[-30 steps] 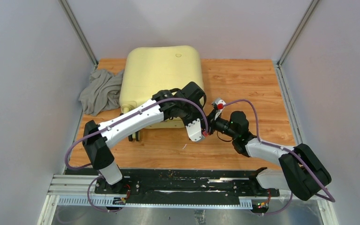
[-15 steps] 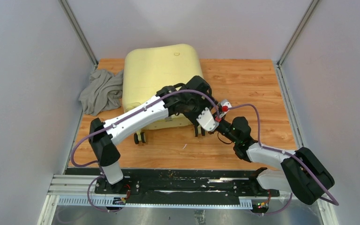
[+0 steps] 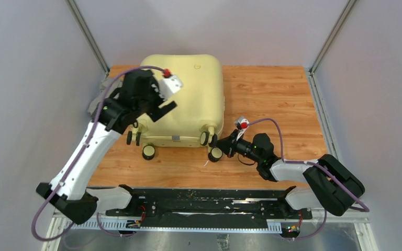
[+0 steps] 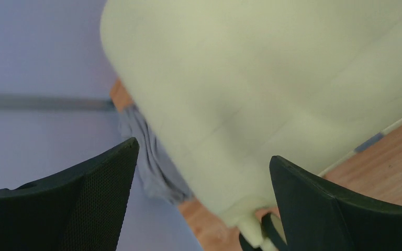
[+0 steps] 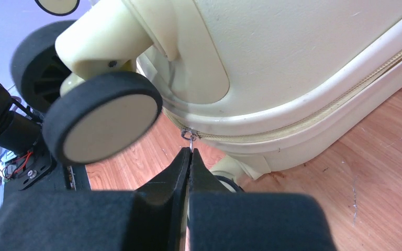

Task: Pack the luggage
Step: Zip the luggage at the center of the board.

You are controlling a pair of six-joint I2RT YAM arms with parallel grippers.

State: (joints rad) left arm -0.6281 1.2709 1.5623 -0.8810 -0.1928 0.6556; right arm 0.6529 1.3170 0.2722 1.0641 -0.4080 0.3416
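Observation:
The luggage (image 3: 188,99) is a pale-yellow hard-shell suitcase lying closed on the wooden table, its wheels toward the near side. My left gripper (image 3: 158,107) hangs above its left part, open with nothing between the fingers; in the left wrist view (image 4: 204,151) the shell (image 4: 272,78) fills the space beyond them. My right gripper (image 3: 221,145) is low at the near right corner. In the right wrist view (image 5: 190,151) it is shut on the small metal zipper pull (image 5: 189,135) at the end of the zip seam (image 5: 314,117).
A grey cloth (image 4: 149,162) lies crumpled on the table left of the suitcase, by the left wall. Black-and-cream wheels (image 3: 148,152) (image 5: 102,117) stick out on the near side. Bare wood (image 3: 272,99) lies right of the suitcase. Walls close in on three sides.
My left arm swung from the suitcase's near right corner up and over to its left part, and its jaws opened wide. The suitcase shifted, more wheels now showing. My right gripper barely moved.

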